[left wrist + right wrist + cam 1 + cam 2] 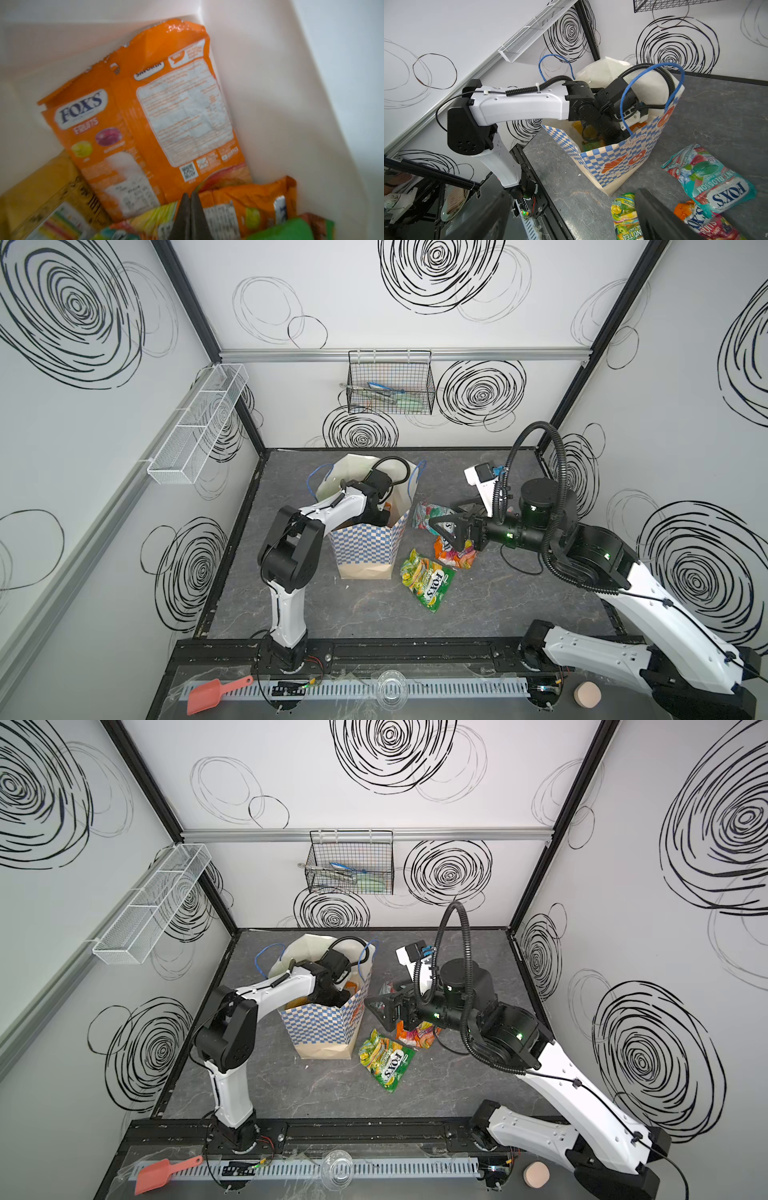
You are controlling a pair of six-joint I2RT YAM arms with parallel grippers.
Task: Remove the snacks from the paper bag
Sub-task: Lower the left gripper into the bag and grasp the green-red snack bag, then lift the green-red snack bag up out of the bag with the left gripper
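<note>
My left hand (pixel 190 204) is down inside the paper bag (pixel 365 547), clenched among the snacks (pixel 145 124); can't tell if it pinches one. My right hand (pixel 444 531) hangs spread wide over three packets (pixel 426 585) lying on the surface (pixel 498 605) just beside the bag.

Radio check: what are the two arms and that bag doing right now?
Left gripper shut, deep in paper bag; grip on a snack unclear. Right gripper open above table. Green packet, teal packet, orange-pink packet out; orange packet inside. Nothing blocking.
</note>
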